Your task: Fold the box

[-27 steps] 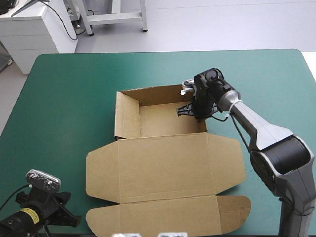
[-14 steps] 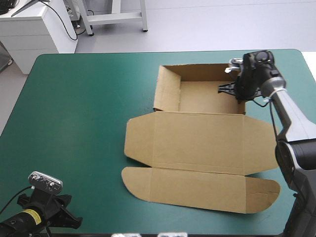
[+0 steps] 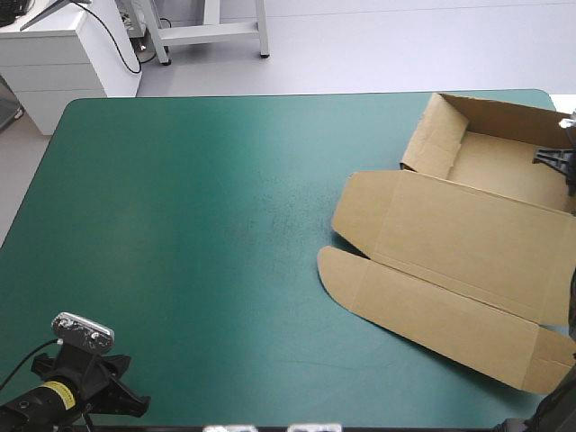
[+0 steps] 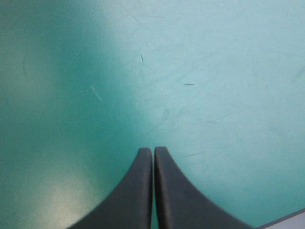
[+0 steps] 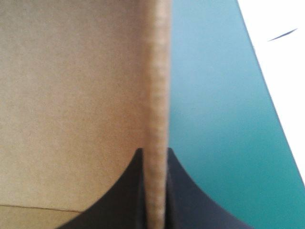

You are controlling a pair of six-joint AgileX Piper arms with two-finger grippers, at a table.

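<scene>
The right pincer point(image 5: 155, 152) is clenched on a raised wall of the brown box point(image 5: 71, 95). The left pincer point(image 4: 153, 151) is clenched empty over the teal-green surface point(image 4: 214, 71). The box, lid open, lies at the surface's far right corner. A rightward pull could drag it over the surface's edge.

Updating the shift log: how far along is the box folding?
Done: the box has its tray walls raised. In hand: the right pincer is shut on one of those walls. Left: the lid and its rounded flap tilt up off the teal-green cover at the right; the left pincer, shut, hangs over bare cover.
</scene>
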